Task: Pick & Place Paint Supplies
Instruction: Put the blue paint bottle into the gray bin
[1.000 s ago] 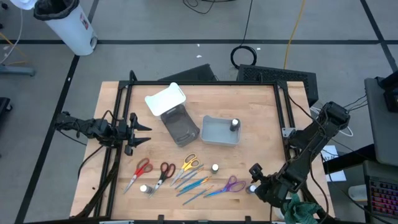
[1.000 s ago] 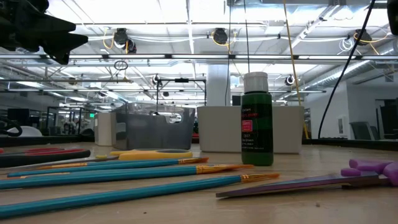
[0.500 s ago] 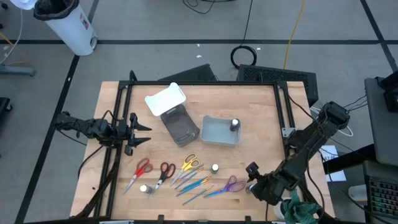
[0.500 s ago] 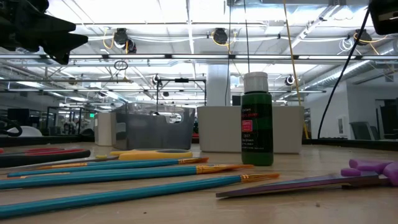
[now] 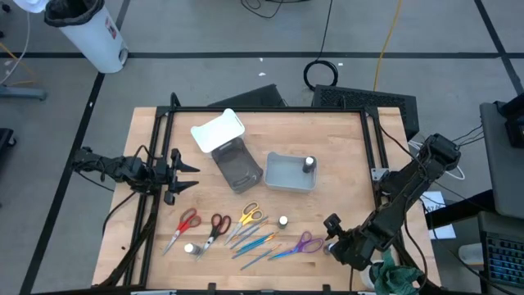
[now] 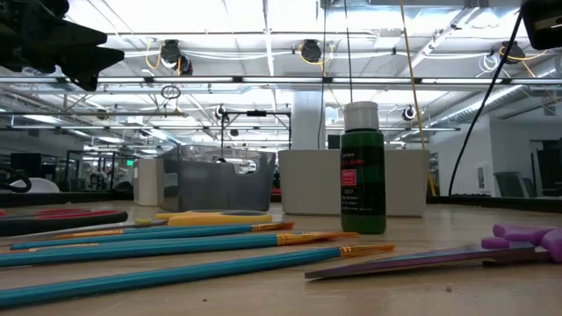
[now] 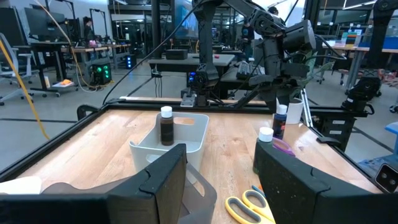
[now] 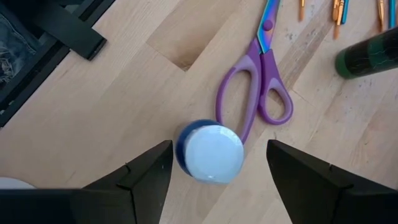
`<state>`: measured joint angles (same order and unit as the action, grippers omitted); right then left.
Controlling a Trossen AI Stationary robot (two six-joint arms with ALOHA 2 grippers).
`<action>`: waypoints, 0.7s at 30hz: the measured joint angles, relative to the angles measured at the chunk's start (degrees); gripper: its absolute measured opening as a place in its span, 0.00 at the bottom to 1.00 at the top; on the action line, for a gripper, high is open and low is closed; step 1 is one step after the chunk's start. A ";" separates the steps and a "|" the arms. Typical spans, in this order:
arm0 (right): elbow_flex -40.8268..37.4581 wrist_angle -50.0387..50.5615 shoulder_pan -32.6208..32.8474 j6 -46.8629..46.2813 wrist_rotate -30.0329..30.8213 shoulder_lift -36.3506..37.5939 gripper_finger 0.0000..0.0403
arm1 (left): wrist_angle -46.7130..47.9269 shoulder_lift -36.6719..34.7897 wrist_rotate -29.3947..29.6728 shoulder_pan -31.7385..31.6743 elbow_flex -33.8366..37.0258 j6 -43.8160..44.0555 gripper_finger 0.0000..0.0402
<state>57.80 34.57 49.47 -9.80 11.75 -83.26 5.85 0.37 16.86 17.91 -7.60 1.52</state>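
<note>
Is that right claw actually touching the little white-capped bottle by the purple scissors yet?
Apart. In the right wrist view, the right gripper is open, its fingers standing either side of the white-capped bottle, with bare wood showing between each finger and the cap.

Seen four ways: straight down over the whole table (image 5: 327, 139); level along the tabletop, close behind the brushes (image 6: 176, 250); forward across the table from the left wrist; close above the purple scissors (image 8: 258, 87), also overhead.

A bottle (image 5: 309, 165) is stood in the tray (image 5: 288, 174) at the table's (image 5: 344, 147) middle. Scissors (image 5: 188, 221) and brushes (image 5: 255, 243) are spread along the near edge, a second bottle (image 5: 282, 221) among them.
</note>
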 joint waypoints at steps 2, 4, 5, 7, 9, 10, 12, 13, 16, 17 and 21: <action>0.00 0.00 0.00 0.00 0.00 0.00 0.62 | 0.00 0.00 0.00 0.02 0.01 0.02 0.50; 0.00 -0.03 0.00 -0.03 -0.01 0.00 0.62 | 0.00 -0.01 0.00 0.01 0.00 0.00 0.50; 0.00 -0.04 0.01 -0.36 -0.02 0.00 0.62 | 0.00 -0.01 0.00 0.01 0.00 0.00 0.50; 0.00 -0.04 0.02 -1.70 -0.02 0.00 0.62 | 0.00 0.00 0.00 0.01 0.00 0.01 0.50; 0.00 0.00 0.02 -2.86 -0.02 0.21 0.62 | 0.00 0.01 0.00 0.02 0.02 0.01 0.50; 0.00 -0.06 0.02 -3.35 -0.02 0.31 0.62 | 0.00 0.00 0.00 0.00 0.01 0.00 0.50; 0.00 0.00 0.08 -4.40 -0.03 0.70 0.62 | 0.00 -0.01 -0.02 0.00 0.00 0.02 0.50; 0.00 0.00 0.11 -4.81 -0.04 1.03 0.62 | 0.00 0.01 -0.01 0.02 0.01 0.01 0.50; 0.00 -0.04 0.11 -5.94 -0.04 2.18 0.62 | 0.01 0.00 -0.01 0.01 0.00 0.01 0.50; 0.00 -0.05 0.11 -6.03 -0.02 2.46 0.62 | 0.02 -0.01 -0.02 0.01 0.01 0.00 0.50; 0.00 -0.04 0.11 -6.68 -0.09 3.22 0.62 | 0.00 0.00 -0.02 0.02 0.01 0.01 0.50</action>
<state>57.80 34.52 49.58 -16.49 11.66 -80.04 5.85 0.37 16.84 17.93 -7.58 1.53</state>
